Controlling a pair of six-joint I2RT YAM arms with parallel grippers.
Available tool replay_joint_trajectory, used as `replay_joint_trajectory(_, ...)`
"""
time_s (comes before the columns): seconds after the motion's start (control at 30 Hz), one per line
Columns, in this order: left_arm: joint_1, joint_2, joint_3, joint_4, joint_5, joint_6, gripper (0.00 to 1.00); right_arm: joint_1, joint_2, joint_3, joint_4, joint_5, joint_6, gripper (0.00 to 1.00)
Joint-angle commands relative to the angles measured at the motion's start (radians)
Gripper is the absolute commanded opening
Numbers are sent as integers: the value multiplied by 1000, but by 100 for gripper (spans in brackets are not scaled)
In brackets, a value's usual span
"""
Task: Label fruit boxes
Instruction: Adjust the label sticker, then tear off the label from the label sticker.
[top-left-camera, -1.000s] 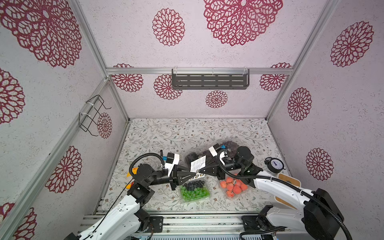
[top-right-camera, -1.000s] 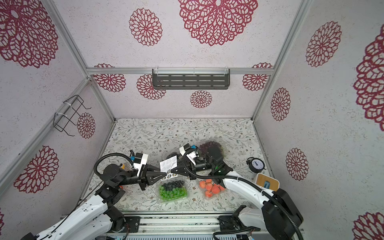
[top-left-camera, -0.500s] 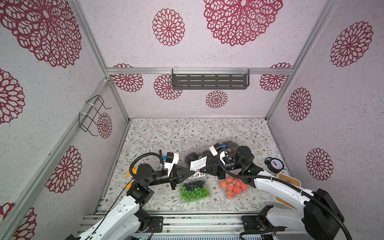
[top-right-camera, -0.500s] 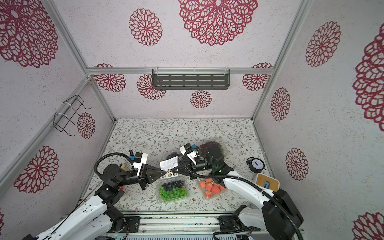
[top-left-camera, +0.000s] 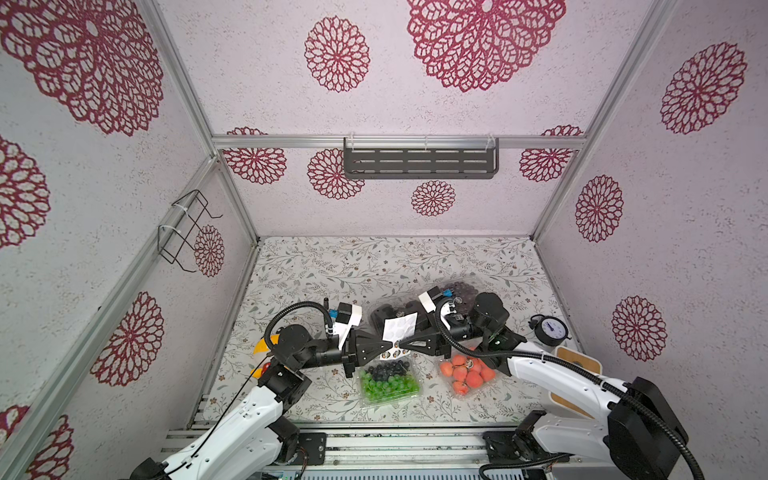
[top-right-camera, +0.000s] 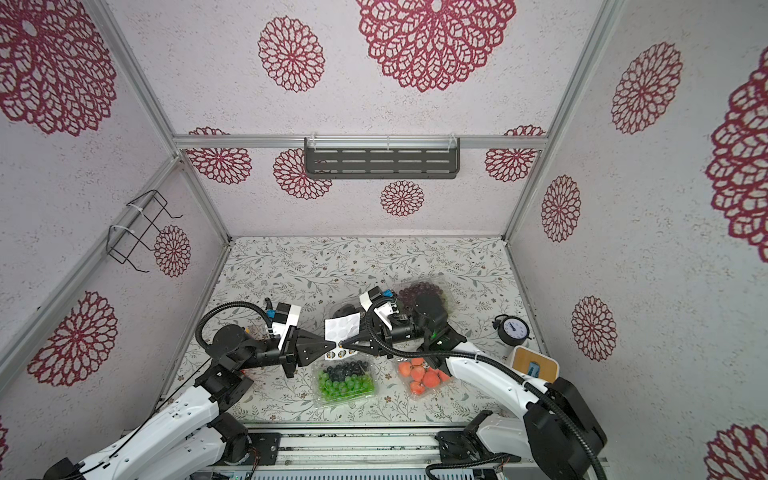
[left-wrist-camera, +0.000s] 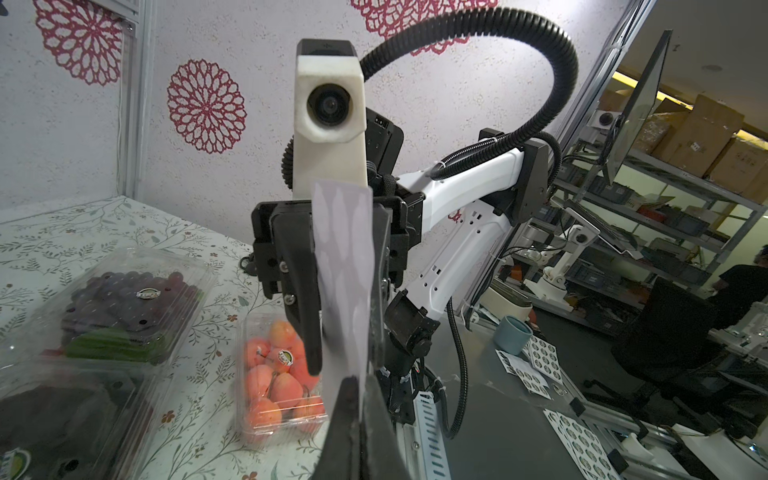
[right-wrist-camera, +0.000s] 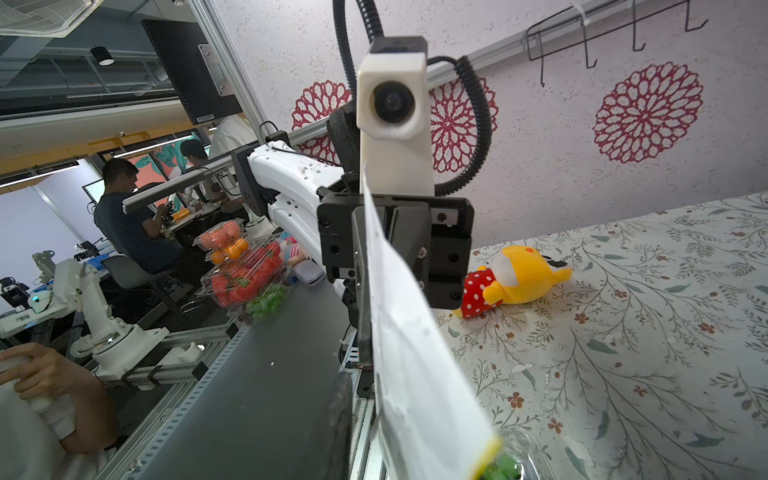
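The left gripper (top-left-camera: 388, 345) is pressed together, pinching the white sticker sheet (top-left-camera: 400, 328); in the left wrist view the sticker sheet (left-wrist-camera: 343, 270) rises straight out of its closed fingers (left-wrist-camera: 380, 428); the right gripper (top-left-camera: 400, 345) meets it tip to tip from 3 o'clock, its fingers (left-wrist-camera: 305, 299) standing a little apart, one on each side of the paper; whether they touch it cannot be told; in both top views the two tips nearly touch above the bench (top-left-camera: 332, 266), over the middle of its near half; straight below them, at 6 o'clock, lies the green-and-blue fruit box (top-left-camera: 388, 382), close to the near edge; at 4 o'clock, near it and partly under the right arm, lies the orange-red fruit box (top-left-camera: 467, 374); at 12 o'clock, behind the sticker sheet, sits the black fruit box (top-left-camera: 384, 311); at 2 o'clock, farther back and partly hidden by the right wrist, sits the dark purple fruit box (top-left-camera: 461, 289); the left wrist view shows a round label (left-wrist-camera: 147, 294) on the dark purple box's lid and another on the orange-red box's; a dial gauge (top-left-camera: 550, 330) stands at 3 o'clock near the right wall; a yellow toy (right-wrist-camera: 519, 276) lies at 9 o'clock, behind the left arm.
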Motion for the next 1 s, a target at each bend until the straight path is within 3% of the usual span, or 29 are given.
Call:
replay_joint_trajectory(0.0, 15, -10, -3, -6, -55, 11, 0, 1, -28, 1, 15, 27, -20, 34)
replay_joint_trajectory(0.17, 19, -23, 2, -74, -151, 38, 0, -4, -176, -34, -112, 250, -77, 61)
replay_joint_trajectory(0.27, 20, -23, 10, -83, -164, 39, 0, -3, -277, -56, -215, 455, -98, 64)
replay_joint_trajectory(0.33, 21, -25, 16, -101, -196, 43, 0, 4, -326, -72, -256, 577, -78, 64)
replay_joint_trajectory(0.4, 22, -26, 19, -119, -236, 47, 0, 18, -340, -73, -276, 620, -57, 61)
replay_joint_trajectory(0.6, 21, -25, 18, -114, -234, 53, 0, 77, -272, -27, -285, 615, -33, 47)
replay_joint_trajectory(0.97, 22, -56, 10, -142, -235, 61, 0, 121, -137, 45, -277, 570, -14, 36)
